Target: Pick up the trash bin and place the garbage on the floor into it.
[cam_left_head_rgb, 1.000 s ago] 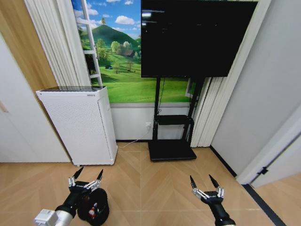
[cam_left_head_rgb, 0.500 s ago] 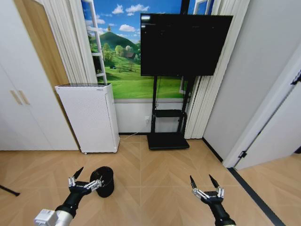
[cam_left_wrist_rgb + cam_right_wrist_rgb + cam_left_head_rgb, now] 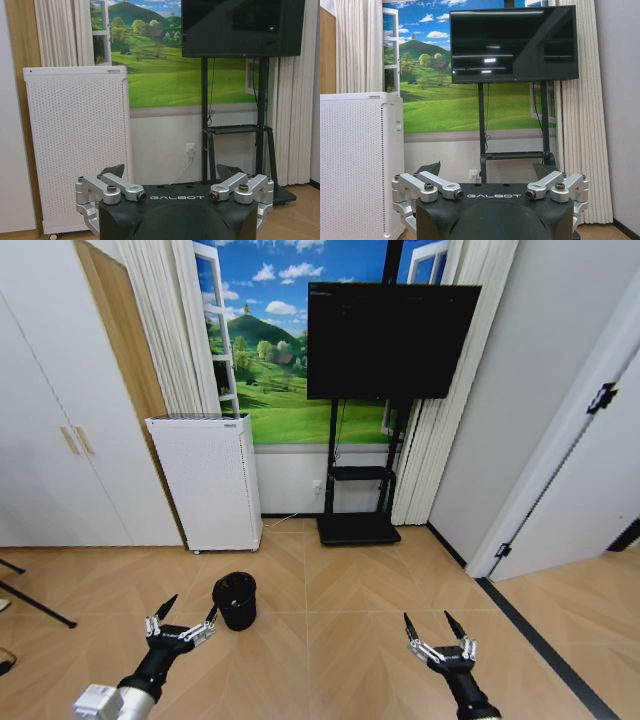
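The bin (image 3: 235,600) stands ungrasped on the floor (image 3: 330,640), both tools, left (image 3: 181,621) and right (image 3: 436,631), spread wide and empty.

The head camera looks forward and down across the room; both wrist cameras face, low, the shared television (image 3: 393,340) wall.

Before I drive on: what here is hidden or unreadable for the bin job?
- Trash bin contents: head view, its rim and dark liner hide the inside.
- Floor nearest the robot: cut off by the head view's lower edge.
- Left wrist view: the left pincer body blocks the floor ahead.
- Right wrist view: the right pincer does likewise.
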Tool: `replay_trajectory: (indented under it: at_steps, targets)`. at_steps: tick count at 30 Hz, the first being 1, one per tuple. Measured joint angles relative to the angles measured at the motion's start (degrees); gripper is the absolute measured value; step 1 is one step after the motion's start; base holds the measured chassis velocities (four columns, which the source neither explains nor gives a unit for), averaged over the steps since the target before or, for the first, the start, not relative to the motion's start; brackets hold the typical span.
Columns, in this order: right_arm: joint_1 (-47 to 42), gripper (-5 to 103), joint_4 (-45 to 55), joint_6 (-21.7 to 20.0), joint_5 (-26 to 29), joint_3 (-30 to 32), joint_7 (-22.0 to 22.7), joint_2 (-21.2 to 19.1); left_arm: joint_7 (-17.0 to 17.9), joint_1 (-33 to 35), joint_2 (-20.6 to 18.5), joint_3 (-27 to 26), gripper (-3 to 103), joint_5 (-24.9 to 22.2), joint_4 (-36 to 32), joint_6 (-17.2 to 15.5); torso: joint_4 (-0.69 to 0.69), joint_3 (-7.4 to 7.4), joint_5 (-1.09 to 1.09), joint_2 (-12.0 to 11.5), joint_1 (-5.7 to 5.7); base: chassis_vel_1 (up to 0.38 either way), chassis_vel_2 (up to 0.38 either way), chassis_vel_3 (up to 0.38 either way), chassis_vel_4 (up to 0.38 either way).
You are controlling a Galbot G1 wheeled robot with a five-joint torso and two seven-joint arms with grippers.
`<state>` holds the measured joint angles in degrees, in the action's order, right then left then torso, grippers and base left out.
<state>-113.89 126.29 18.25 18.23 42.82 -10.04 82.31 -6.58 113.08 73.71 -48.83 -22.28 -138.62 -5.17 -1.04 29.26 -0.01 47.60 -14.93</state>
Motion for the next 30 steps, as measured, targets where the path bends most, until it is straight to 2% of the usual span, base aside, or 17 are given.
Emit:
replay_trajectory:
  at_steps: [12,17,21,22,25,30]
  targets:
    - [0.0,100,0.0,0.0,0.0,0.0,0.0,0.0,0.0,0.0,0.0,0.0,100,0.0,0.0,0.0,0.01,-0.04,0.01,0.0,0.07,0.182,-0.169,-0.177,0.168]
    - [0.0,100,0.0,0.0,0.0,0.0,0.0,0.0,0.0,0.0,0.0,0.0,100,0.0,0.0,0.0,0.0,-0.04,-0.02,0.0,0.06,0.288,-0.278,-0.3,0.272]
    - [0.0,100,0.0,0.0,0.0,0.0,0.0,0.0,0.0,0.0,0.0,0.0,100,0.0,0.0,0.0,0.0,-0.03,0.05,0.0,0.05,0.372,-0.269,-0.383,0.257]
    - [0.0,100,0.0,0.0,0.0,0.0,0.0,0.0,0.0,0.0,0.0,0.0,100,0.0,0.0,0.0,0.0,-0.04,-0.04,0.0,0.06,0.407,-0.23,-0.403,0.236]
    - [0.0,100,0.0,0.0,0.0,0.0,0.0,0.0,0.0,0.0,0.0,0.0,100,0.0,0.0,0.0,0.01,-0.05,-0.01,0.0,0.07,0.425,-0.222,-0.403,0.22]
    - [0.0,100,0.0,0.0,0.0,0.0,0.0,0.0,0.0,0.0,0.0,0.0,100,0.0,0.0,0.0,-0.01,-0.07,-0.02,0.0,0.09,0.289,-0.018,-0.326,0.016]
